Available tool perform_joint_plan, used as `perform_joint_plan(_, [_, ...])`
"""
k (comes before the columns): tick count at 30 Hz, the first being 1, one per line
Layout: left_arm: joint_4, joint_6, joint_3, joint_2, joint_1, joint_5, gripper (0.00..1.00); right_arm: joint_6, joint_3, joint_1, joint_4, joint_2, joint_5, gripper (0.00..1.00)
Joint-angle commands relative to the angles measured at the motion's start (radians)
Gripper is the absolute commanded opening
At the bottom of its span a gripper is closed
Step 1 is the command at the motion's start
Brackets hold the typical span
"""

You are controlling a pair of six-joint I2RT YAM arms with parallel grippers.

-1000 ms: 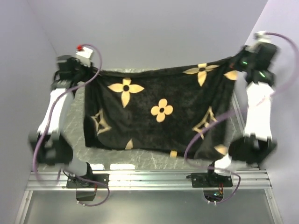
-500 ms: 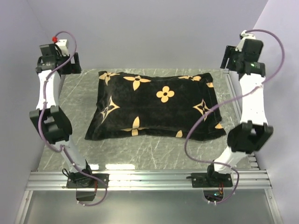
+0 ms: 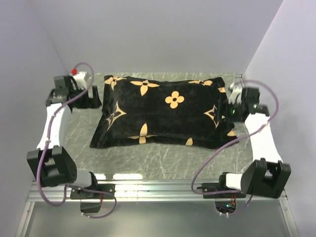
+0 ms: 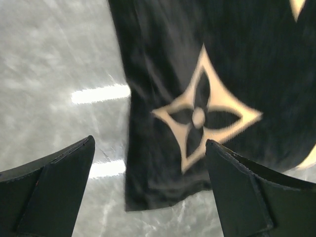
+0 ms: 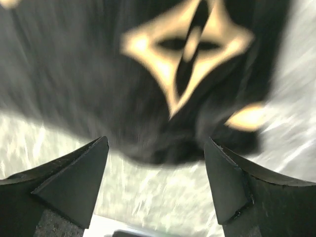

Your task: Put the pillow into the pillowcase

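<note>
Half a second ago both arms stood tall at the far corners. They have since come down and inward, so the left gripper (image 3: 95, 98) now hangs low just beside the left edge of the pillowcase (image 3: 165, 113), and the right gripper (image 3: 226, 107) hangs over its right end. A second ago the pillowcase hung stretched in the air between them. It now lies flat on the table (image 3: 163, 160), in the same place as half a second ago, puffed and rounded. The pillow itself is hidden from view.

On the left wrist view the fingers (image 4: 64, 187) stand wide apart with nothing between them, over a dark corner of the cloth with a tan star. On the right wrist view, which is blurred, the fingers (image 5: 232, 182) also stand apart and hold nothing, with the cloth's edge and another star below.

The table has a grey-green marbled top with bright light streaks near its front. An aluminium rail (image 3: 158, 190) at the near edge carries both arm bases. Pale lilac walls (image 3: 158, 34) close in the back and both sides.
</note>
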Motion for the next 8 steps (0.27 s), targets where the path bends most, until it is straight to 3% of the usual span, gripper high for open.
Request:
perform_joint_plan(1, [0.066, 0.006, -0.15, -0.091, -0.074, -0.059, 0.99, -0.007, -0.147, 0.036, 0.062, -0.149, -0.06, 0.86])
perform_joint_plan(4, [0.108, 0.005, -0.253, -0.166, -0.113, -0.073, 0.99, -0.002, -0.247, 0.068, 0.08, -0.234, -0.021, 0.86])
perform_joint_plan(8, [0.117, 0.002, -0.281, -0.217, -0.128, -0.036, 1.0, 0.001, -0.284, 0.09, 0.085, -0.298, -0.004, 0.87])
